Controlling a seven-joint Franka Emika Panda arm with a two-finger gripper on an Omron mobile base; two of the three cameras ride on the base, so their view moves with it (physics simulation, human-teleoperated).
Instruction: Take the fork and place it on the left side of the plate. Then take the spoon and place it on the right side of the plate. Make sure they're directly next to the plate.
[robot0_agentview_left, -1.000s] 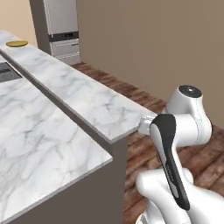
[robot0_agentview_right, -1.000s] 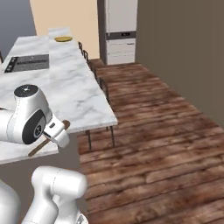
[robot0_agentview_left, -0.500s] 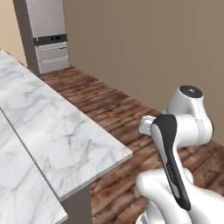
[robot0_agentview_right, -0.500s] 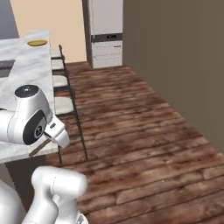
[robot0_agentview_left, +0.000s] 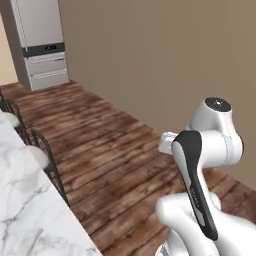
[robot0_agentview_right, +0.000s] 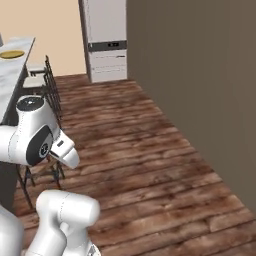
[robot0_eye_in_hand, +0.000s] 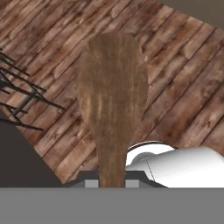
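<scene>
Base driving off the counter, spoon in the claw.

Against the frames from a second back, both base views have shifted whole: the marble counter (robot0_agentview_left: 20, 200) has slid to the left edge and bare floor and the fridge (robot0_agentview_left: 42, 45) now fill the view, so I read it as the base driving sideways to the right, not things moving. The gripper (robot0_eye_in_hand: 111, 183) is pinched on the spoon (robot0_eye_in_hand: 111, 96): brown streaked wood, broad oval blade narrowing to a handle, hanging over floorboards. The yellow plate (robot0_agentview_right: 12, 54) sits at the counter's far end, well apart, so my guess is placing still lies ahead.
</scene>
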